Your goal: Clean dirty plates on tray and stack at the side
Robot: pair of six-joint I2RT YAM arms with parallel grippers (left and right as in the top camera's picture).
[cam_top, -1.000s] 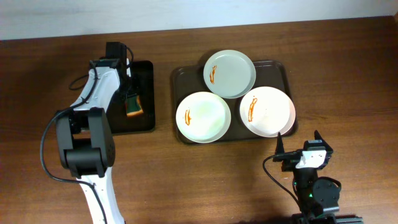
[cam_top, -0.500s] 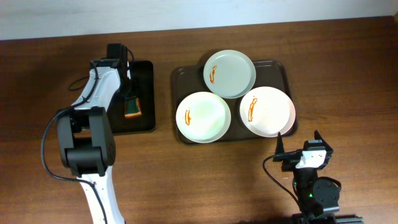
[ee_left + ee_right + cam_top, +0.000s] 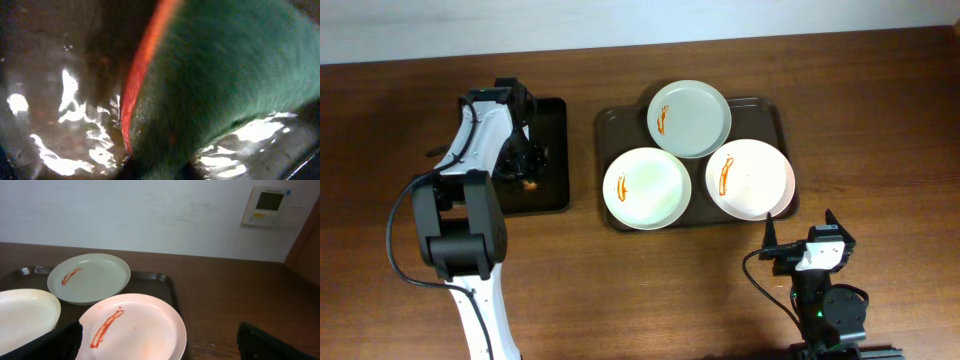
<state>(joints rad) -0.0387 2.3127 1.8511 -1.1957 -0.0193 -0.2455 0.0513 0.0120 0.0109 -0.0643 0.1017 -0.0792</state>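
Waiting well above the table at its near edge, the right gripper (image 3: 800, 230) hangs with its jaws spread wide and empty. It faces the tray (image 3: 760, 115), probably so it can steady or lift a plate once wiping starts. Just beyond it, on the near half of that tray, sit two plates side by side: the right plate (image 3: 750, 180), overhanging the rim, and the left plate (image 3: 647, 188), each marked with an orange-brown streak. Level with them toward the left edge of the table, the left gripper (image 3: 525, 160) is down in the black tray (image 3: 552, 120) on the sponge (image 3: 225, 75). The sponge's green scouring face and orange edge fill the wrist view, so this looks like the pick-up of the wiping tool. The fingers themselves are hidden, and I cannot tell whether they have clamped on it. Farther back, the third plate (image 3: 689, 118) crowds the other two and juts past the tray's far rim, also streaked. No plate appears cleaned yet. Bare table runs from the tray to the right edge, which seems the roomiest place for a stack, while the strip between the two trays is narrow.
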